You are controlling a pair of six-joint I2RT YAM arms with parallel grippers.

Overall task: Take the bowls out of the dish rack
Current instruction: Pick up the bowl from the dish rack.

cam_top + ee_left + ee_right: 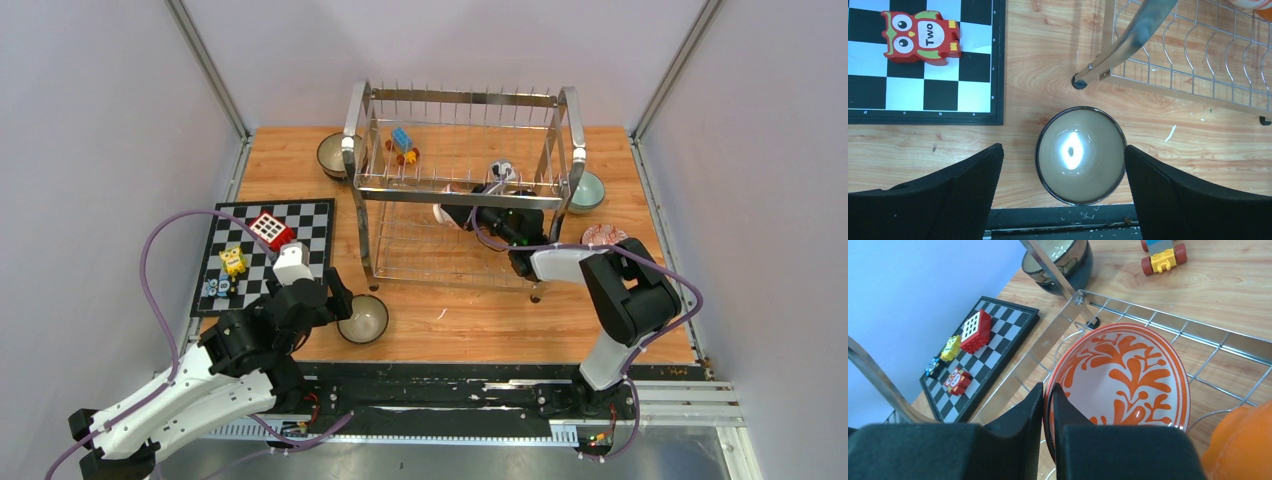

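Right hand (1048, 394) astride orange-white bowl (1128, 365) rim

Black-and-white chequered board (315, 225) has 4 little plastic toy blocks on it: red-white cube (268, 229), yellow figure (233, 261), blue figure (216, 288), red owl (919, 36).

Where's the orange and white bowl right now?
Right wrist view: the bowl sits tilted on the lower tier of the dish rack, rim pinched between the fingers of the right gripper.

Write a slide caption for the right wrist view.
Right gripper pinches the rim of the orange-white bowl, on edge in the dish rack.
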